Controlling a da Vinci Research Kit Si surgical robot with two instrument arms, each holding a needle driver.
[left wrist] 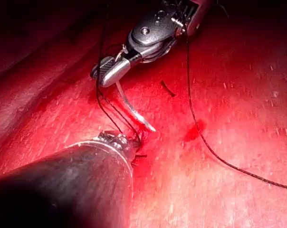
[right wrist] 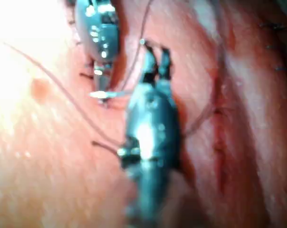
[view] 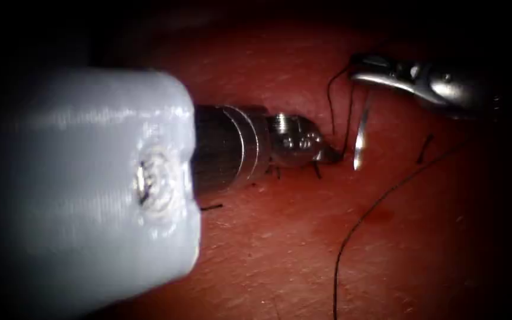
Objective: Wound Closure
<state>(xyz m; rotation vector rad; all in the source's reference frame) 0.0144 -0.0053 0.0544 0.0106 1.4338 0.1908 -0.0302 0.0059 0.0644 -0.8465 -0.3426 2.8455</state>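
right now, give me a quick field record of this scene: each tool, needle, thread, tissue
right tool: right arm's tool, jaws shut on the needle near its blunt end
needle: needle hangs from the right tool, its tip close to the tissue and not in it
left tool: left arm's tool, tip down at the tissue where the thread comes out; whether it holds anything cannot be told
thread: thread runs from the right tool down to the left tool's tip; a long slack strand lies across the tissue
tissue: tissue, short cut ends of thread on it

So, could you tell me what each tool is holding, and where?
Right tool: curved steel needle, held near its blunt end. Left tool: thin dark thread.
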